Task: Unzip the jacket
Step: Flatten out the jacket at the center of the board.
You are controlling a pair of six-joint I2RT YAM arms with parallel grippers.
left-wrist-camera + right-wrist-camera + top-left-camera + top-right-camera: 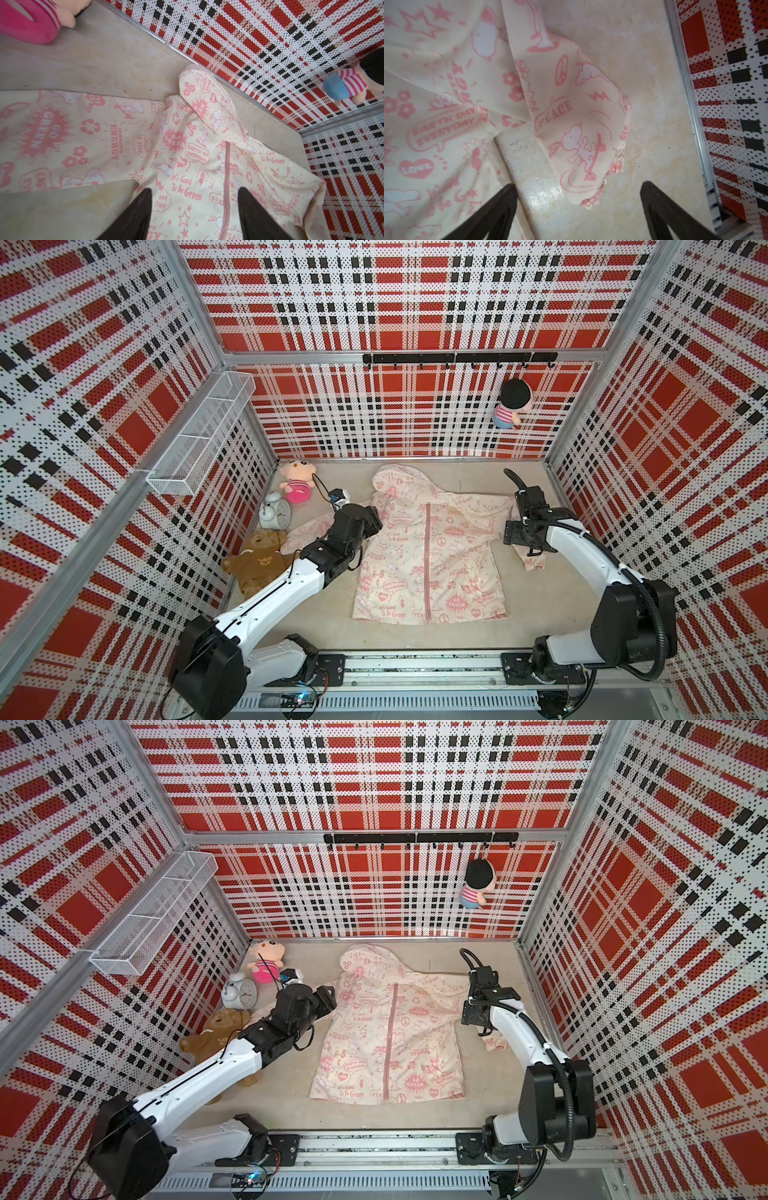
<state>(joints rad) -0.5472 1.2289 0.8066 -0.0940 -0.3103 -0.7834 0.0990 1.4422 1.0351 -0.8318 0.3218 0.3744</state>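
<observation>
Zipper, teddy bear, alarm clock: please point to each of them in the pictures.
zipper (428, 564), in a top view, on the middle of its pink strip.
teddy bear (259, 562), in a top view, on its brown sweater.
alarm clock (279, 514), in a top view, on its dial.

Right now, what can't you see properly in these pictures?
- zipper pull: too small in both top views, and not clear in the left wrist view.
- sleeve: partly hidden by the left arm in both top views.
- teddy: partly covered by that arm too.
- right gripper: fingers cut off by the right wrist picture's edge.
- pink doll: cut off by the left wrist picture's edge.
</observation>
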